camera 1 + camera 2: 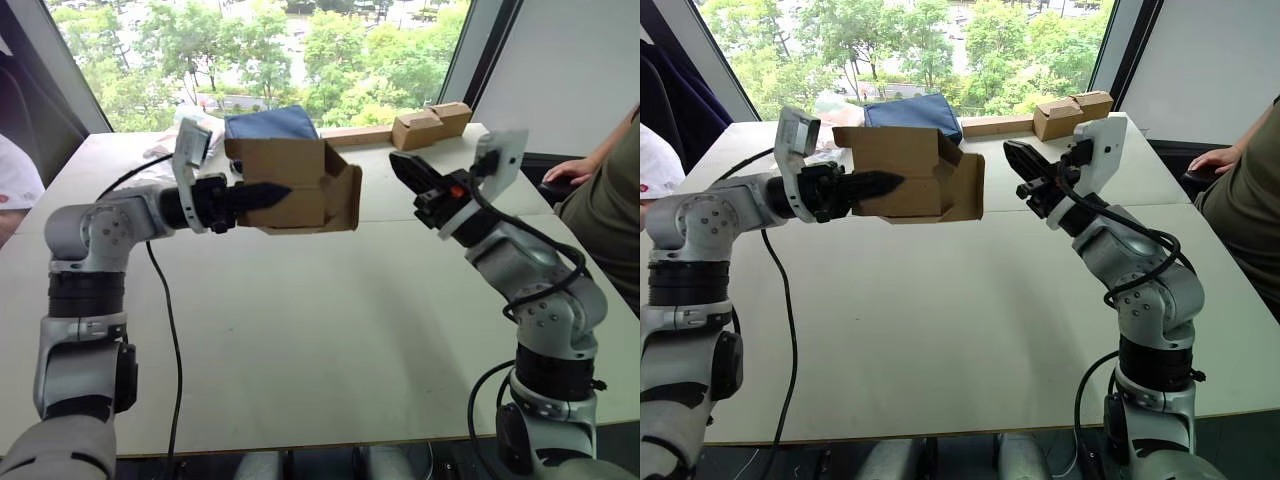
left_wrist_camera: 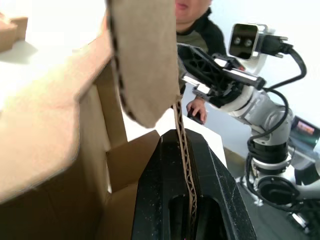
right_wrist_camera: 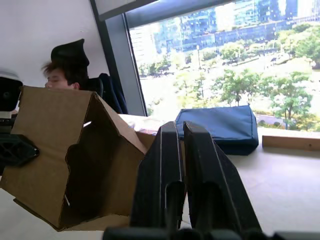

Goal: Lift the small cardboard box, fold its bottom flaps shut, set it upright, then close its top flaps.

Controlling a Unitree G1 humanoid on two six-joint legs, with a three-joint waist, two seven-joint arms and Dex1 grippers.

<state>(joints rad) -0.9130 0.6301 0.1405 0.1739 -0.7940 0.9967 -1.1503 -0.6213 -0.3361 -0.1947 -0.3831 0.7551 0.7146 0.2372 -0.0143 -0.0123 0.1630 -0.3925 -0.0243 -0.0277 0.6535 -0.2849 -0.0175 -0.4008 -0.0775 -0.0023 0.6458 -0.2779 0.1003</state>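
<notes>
Brown cardboard box (image 1: 290,185) is up off the worktop (image 1: 300,330), left gripper (image 1: 268,195) fingers clamped on one wall. Right gripper (image 1: 405,170) fingers together, just beside the open end, probably not touching.

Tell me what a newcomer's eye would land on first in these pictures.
First, the small cardboard box, held up above the white table by the left hand, whose fingers pinch one cardboard wall, its flaps hanging open toward the right hand. That hand is shut and pointed at the open end, apart from it. Behind lie a blue pouch and joined tan boxes near the window.
</notes>
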